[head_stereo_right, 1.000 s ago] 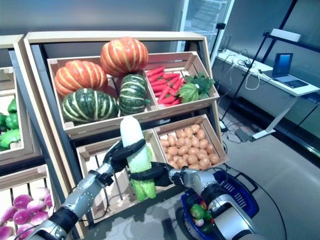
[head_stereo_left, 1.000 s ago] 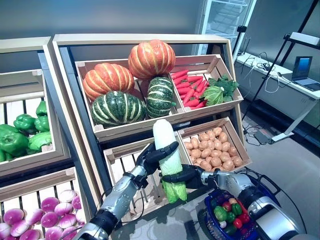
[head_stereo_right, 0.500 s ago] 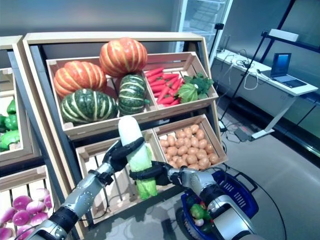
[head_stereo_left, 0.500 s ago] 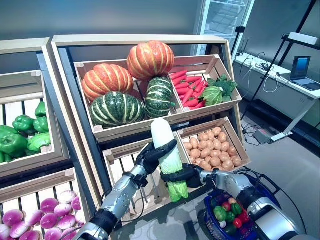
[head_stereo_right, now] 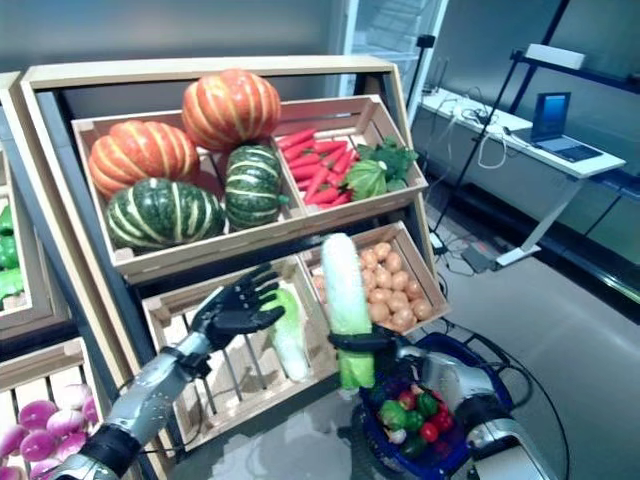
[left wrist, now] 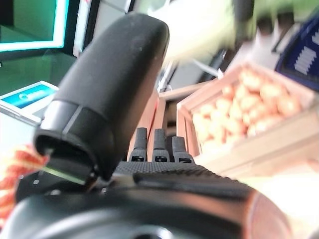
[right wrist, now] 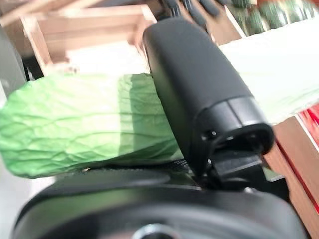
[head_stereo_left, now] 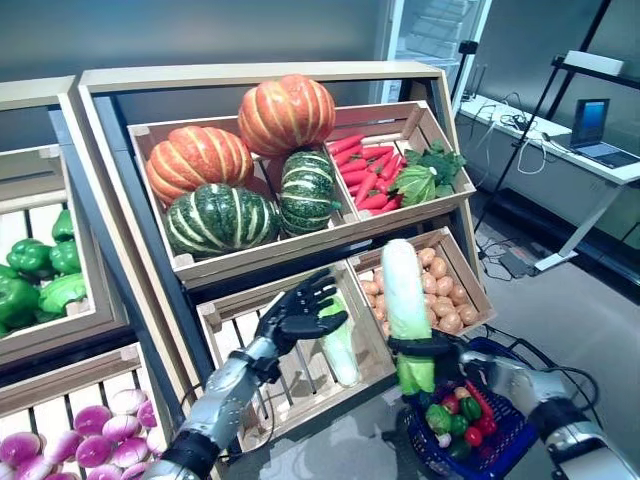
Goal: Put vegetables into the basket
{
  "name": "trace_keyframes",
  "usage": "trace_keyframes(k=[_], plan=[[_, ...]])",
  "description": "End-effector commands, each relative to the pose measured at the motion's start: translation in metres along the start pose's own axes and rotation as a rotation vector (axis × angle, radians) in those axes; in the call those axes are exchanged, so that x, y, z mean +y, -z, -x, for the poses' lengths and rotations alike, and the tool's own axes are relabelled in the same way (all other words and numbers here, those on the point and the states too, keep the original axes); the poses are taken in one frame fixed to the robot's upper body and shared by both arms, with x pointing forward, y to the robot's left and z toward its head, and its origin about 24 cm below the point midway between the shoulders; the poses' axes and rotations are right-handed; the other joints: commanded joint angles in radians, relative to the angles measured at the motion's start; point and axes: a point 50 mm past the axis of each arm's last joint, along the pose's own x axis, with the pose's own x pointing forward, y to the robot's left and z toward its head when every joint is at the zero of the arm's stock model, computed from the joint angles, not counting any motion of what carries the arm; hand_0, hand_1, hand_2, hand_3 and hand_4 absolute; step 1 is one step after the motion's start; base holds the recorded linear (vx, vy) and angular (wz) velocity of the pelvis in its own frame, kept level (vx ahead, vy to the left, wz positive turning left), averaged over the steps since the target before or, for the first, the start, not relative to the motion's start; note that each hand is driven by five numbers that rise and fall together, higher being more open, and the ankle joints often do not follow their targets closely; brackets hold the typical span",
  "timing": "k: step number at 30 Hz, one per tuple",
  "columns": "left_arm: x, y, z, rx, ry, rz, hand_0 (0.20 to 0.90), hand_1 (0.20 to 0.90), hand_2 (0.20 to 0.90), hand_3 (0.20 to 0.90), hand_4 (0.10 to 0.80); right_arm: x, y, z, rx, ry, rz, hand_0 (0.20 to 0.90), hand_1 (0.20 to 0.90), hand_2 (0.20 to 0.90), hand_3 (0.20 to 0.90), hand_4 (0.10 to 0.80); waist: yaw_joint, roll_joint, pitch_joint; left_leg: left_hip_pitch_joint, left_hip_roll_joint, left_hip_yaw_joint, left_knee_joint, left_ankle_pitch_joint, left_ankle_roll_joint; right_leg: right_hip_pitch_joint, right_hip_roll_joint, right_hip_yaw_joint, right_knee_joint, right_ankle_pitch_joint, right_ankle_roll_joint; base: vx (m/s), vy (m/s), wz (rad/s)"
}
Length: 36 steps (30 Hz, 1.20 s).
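Note:
A long white-and-green napa cabbage [head_stereo_left: 402, 310] stands upright in my right hand [head_stereo_left: 432, 352], whose fingers are curled round its lower part, just above the blue basket [head_stereo_left: 512, 440]. The right wrist view shows the thumb [right wrist: 199, 94] pressed across the cabbage's green leaves [right wrist: 84, 124]. The basket holds several green and red vegetables [head_stereo_left: 452, 420]. My left hand [head_stereo_left: 300, 315] hovers open with spread fingers in front of the lower wooden crate [head_stereo_left: 230, 310], holding nothing. A second napa cabbage [head_stereo_left: 341, 348] lies in that crate, just right of the left hand.
The wooden stand carries pumpkins [head_stereo_left: 285, 112], carrots [head_stereo_left: 365, 175] and leafy greens [head_stereo_left: 425, 175] above, potatoes [head_stereo_left: 440, 295] at the lower right. Green peppers [head_stereo_left: 35, 275] and purple onions [head_stereo_left: 60, 450] fill crates to the left. A desk with a laptop [head_stereo_left: 590, 125] stands at the far right.
The left hand let go of the cabbage and opened. The right hand carried the cabbage to the right, over the basket. The camera shifted a little.

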Motion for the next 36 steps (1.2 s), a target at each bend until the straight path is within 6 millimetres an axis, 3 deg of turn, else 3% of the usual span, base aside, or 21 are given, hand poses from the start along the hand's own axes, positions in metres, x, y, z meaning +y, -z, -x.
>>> trace_keyframes(k=[1,8,10,14,17,19,23,29,32,36], plan=[[0.009,-0.048,-0.014,-0.203,-0.005,-0.101,0.9,0.9,0.9,0.9,0.8,-0.015,-0.057,0.021,-0.268,0.043,0.036,0.3,0.3,0.3,0.3,0.4,0.002,0.01,-0.022,0.031,-0.06,0.015,0.002,-0.143,0.072,-0.005,0.026,0.002,0.002,-0.032,-0.061,-0.006,0.003,-0.11],[0.037,-0.064,-0.005,-0.26,-0.167,-0.189,0.9,0.9,0.9,0.9,0.8,-0.05,-0.052,0.043,-0.318,0.273,-0.047,0.3,0.3,0.3,0.3,0.4,-0.007,0.013,0.004,0.044,-0.057,0.052,0.014,-0.138,0.075,-0.006,0.019,0.019,0.011,-0.034,-0.062,-0.004,0.007,-0.12],[0.037,-0.073,-0.009,-0.285,-0.187,-0.219,0.9,0.9,0.9,0.9,0.8,-0.055,-0.055,0.044,-0.345,0.342,-0.081,0.3,0.3,0.3,0.3,0.4,-0.01,0.014,0.03,-0.009,-0.049,0.054,0.13,-0.175,0.075,-0.052,0.004,0.026,0.105,-0.071,-0.067,-0.122,0.003,-0.11],[0.032,-0.11,-0.025,-0.403,-0.201,-0.33,0.9,0.9,0.9,0.9,0.8,-0.052,-0.075,0.039,-0.505,0.365,-0.277,0.3,0.3,0.3,0.3,0.4,-0.016,0.025,0.176,-0.252,-0.003,0.015,0.528,-0.33,0.09,-0.282,-0.061,0.046,0.474,-0.193,-0.088,-0.319,-0.026,-0.13],[0.027,-0.123,-0.031,-0.465,-0.194,-0.326,0.9,0.9,0.9,0.9,0.8,-0.05,-0.084,0.036,-0.569,0.374,-0.354,0.3,0.3,0.3,0.3,0.4,-0.021,0.033,0.23,-0.348,0.005,0.007,0.623,-0.36,0.097,-0.38,-0.085,0.056,0.585,-0.218,-0.095,-0.236,-0.005,-0.06],[0.015,-0.139,-0.036,-0.538,-0.167,-0.346,0.9,0.9,0.9,0.9,0.8,-0.051,-0.101,0.04,-0.657,0.398,-0.453,0.3,0.3,0.3,0.3,0.4,-0.021,0.049,0.284,-0.449,0.003,0.003,0.709,-0.382,0.099,-0.478,-0.102,0.062,0.679,-0.239,-0.104,-0.266,0.008,0.1],[0.005,-0.154,-0.043,-0.569,-0.148,-0.44,0.9,0.9,0.9,0.9,0.8,-0.057,-0.127,0.056,-0.77,0.452,-0.571,0.3,0.3,0.3,0.3,0.4,-0.017,0.071,0.326,-0.57,-0.008,-0.003,0.836,-0.425,0.103,-0.597,-0.122,0.064,0.815,-0.28,-0.115,-0.177,0.012,0.13],[0.007,-0.177,-0.045,-0.621,-0.218,-0.547,0.9,0.9,0.9,0.9,0.8,-0.063,-0.148,0.074,-0.772,0.535,-0.57,0.3,0.3,0.3,0.3,0.4,-0.017,0.091,0.353,-0.72,-0.003,-0.004,1.035,-0.504,0.113,-0.76,-0.162,0.085,1.031,-0.358,-0.136,-0.077,0.01,0.03],[0.003,-0.208,-0.037,-0.753,-0.262,-0.629,0.9,0.9,0.9,0.9,0.8,-0.069,-0.161,0.092,-0.794,0.588,-0.568,0.3,0.3,0.3,0.3,0.4,-0.018,0.108,0.369,-0.815,0.001,-0.013,1.163,-0.553,0.11,-0.861,-0.177,0.109,1.154,-0.407,-0.151,-0.03,-0.008,0.04],[-0.006,-0.233,-0.03,-0.871,-0.32,-0.771,0.9,0.9,0.9,0.9,0.8,-0.071,-0.173,0.107,-0.83,0.633,-0.593,0.3,0.3,0.3,0.3,0.4,-0.019,0.122,0.377,-0.897,0.0,-0.019,1.249,-0.582,0.108,-0.951,-0.182,0.132,1.231,-0.432,-0.157,-0.032,-0.006,0.07]])
